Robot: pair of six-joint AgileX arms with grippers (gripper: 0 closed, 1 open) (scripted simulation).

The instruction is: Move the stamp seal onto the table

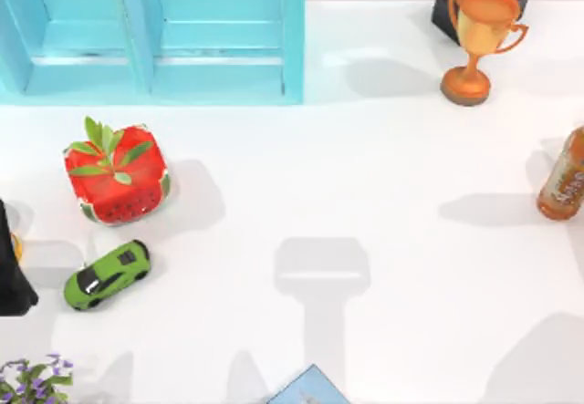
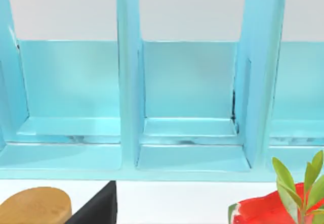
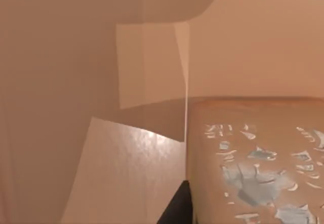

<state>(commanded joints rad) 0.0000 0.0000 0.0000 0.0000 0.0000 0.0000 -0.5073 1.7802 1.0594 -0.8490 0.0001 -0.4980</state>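
Note:
At the table's left edge in the top view, my left gripper [image 1: 11,263] is a dark shape with a small tan piece of the stamp seal [image 1: 16,245] showing beside it. Its wrist view has the tan-brown rounded stamp seal [image 2: 34,205] close up, pressed against a black finger [image 2: 97,207], so the gripper is shut on the seal. From there the camera faces the turquoise shelf [image 2: 192,133], and white table [image 2: 167,198] lies below. My right arm is parked, and its wrist view sits close against orange-brown surfaces.
The turquoise shelf [image 1: 155,30] stands at the back left. A watermelon-patterned plant pot [image 1: 117,174] and a green toy car [image 1: 107,274] sit near the left gripper. At the back right is an orange trophy [image 1: 479,44], at the right edge a bottle [image 1: 566,178], and at the front left a purple-flowered plant [image 1: 32,384].

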